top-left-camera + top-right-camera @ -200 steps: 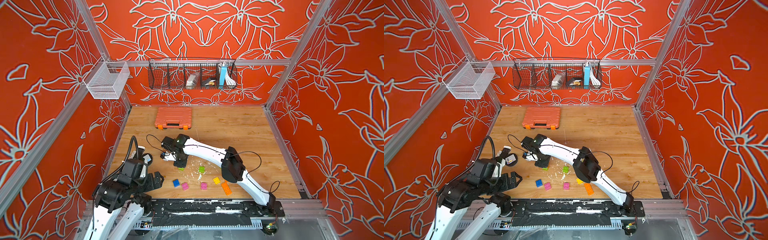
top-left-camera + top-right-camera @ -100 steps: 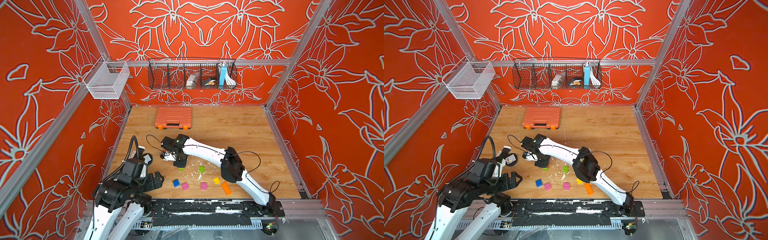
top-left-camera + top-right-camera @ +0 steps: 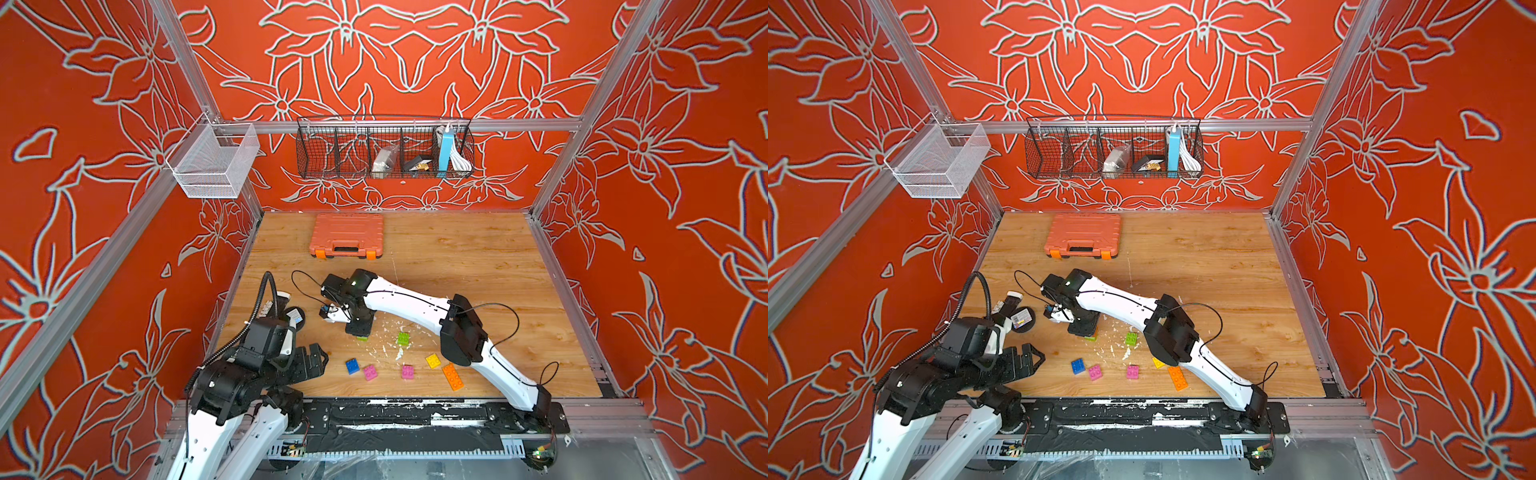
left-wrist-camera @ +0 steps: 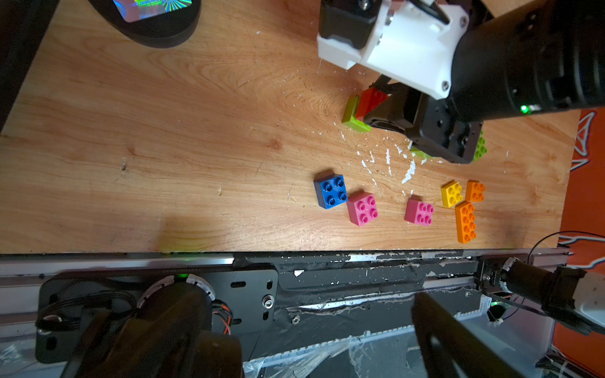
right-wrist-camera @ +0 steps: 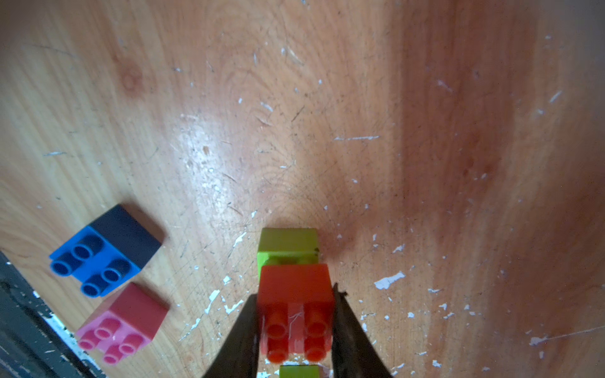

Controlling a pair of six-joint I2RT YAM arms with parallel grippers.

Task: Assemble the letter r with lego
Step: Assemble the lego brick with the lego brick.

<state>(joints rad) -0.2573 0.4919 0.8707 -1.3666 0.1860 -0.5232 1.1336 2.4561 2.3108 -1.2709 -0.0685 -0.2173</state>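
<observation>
In the right wrist view my right gripper is shut on a red lego brick, one finger on each side. The red brick sits on a green brick that rests on the wood. In a top view the right gripper points down left of centre, hiding the red brick. Loose lego lies near the front edge: blue, two pink, yellow, a long orange one and another green. My left gripper hangs open and empty at the front left.
A salmon-orange toolbox lies at the back of the table. A black round puck sits by the left arm. White flakes litter the wood among the bricks. The black front rail borders the table's near edge.
</observation>
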